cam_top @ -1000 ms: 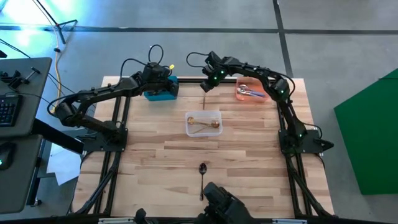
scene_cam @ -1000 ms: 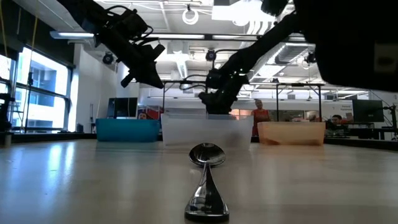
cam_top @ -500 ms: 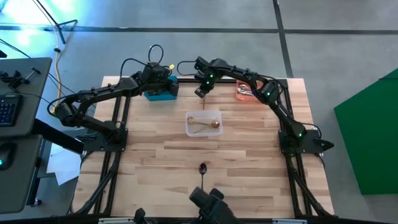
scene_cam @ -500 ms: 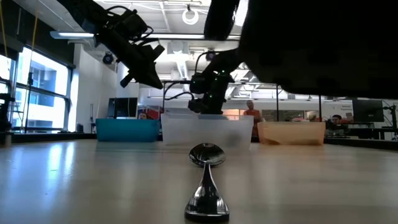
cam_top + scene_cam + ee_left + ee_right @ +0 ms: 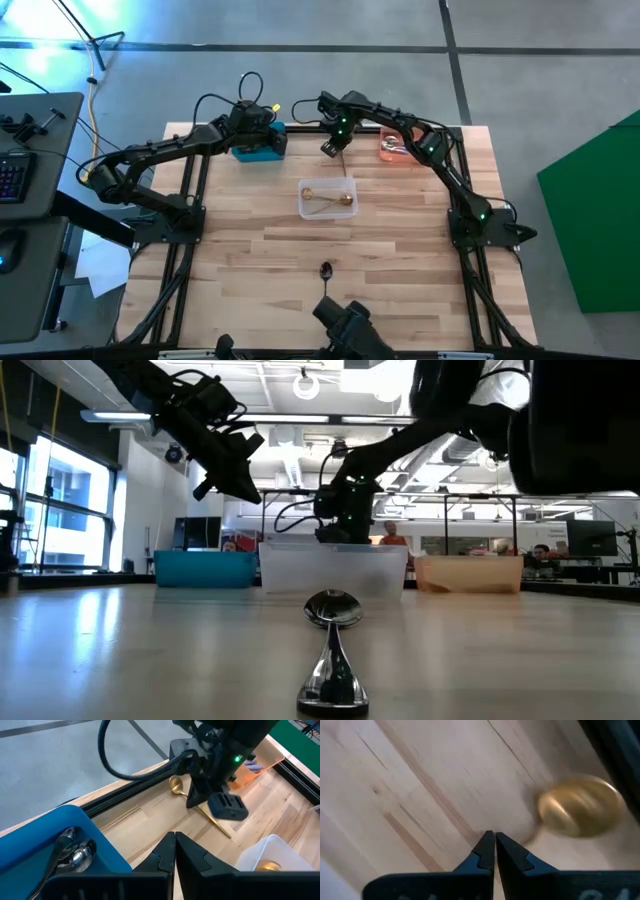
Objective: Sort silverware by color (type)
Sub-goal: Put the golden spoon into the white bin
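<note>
A gold spoon (image 5: pixel 200 806) is being reached for near the back edge of the table (image 5: pixel 400 240).

The right gripper (image 5: pixel 330 150) is held low over the gold spoon, which lies flat on the wood between the blue bin (image 5: pixel 262 148) and the orange bin (image 5: pixel 400 146). Its fingers (image 5: pixel 492 851) are seen pressed together at the spoon's handle, but the spoon is not yet held between them. It is likely meant for the clear bin (image 5: pixel 327 198), where other gold spoons already rest. The left gripper (image 5: pixel 174 851) is held over the blue bin with its fingers pressed together and nothing in them; it seems to be waiting there. Silver spoons (image 5: pixel 70 854) are kept in that blue bin. One dark spoon (image 5: pixel 331 650) is left alone near the front of the table, not yet sorted.
</note>
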Motion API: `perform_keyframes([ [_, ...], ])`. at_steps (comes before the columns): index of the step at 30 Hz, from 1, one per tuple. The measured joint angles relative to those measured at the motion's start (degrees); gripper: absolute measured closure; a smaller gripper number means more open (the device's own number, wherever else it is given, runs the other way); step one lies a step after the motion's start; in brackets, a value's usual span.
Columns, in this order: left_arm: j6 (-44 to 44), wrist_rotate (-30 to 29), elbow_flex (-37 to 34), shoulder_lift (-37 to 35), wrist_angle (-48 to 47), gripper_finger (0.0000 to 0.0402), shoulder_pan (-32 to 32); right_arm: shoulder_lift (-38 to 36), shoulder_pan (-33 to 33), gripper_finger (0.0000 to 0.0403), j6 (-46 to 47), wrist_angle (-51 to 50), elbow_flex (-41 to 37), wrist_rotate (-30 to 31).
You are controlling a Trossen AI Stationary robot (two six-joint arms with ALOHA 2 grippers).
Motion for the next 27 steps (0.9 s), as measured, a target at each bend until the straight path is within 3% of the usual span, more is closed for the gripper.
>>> perform_keyframes([
  [6,0.0,0.0,0.0,0.0,0.0,0.0399,0.0,-1.4,-2.1,0.0380,-2.2,-5.9,5.9,1.5],
  [17,0.0,0.1,0.0,0.0,0.0,0.0399,0.0,-2.3,-4.2,0.0250,6.1,-3.1,3.1,1.1],
  [21,0.2,0.1,0.0,0.0,0.0,0.0399,0.0,-1.6,-3.1,0.0244,8.5,-1.9,3.1,1.1],
  [27,0.6,0.1,0.0,0.0,0.0,0.0399,0.0,1.5,-2.5,0.0268,10.9,-2.6,3.1,0.8],
])
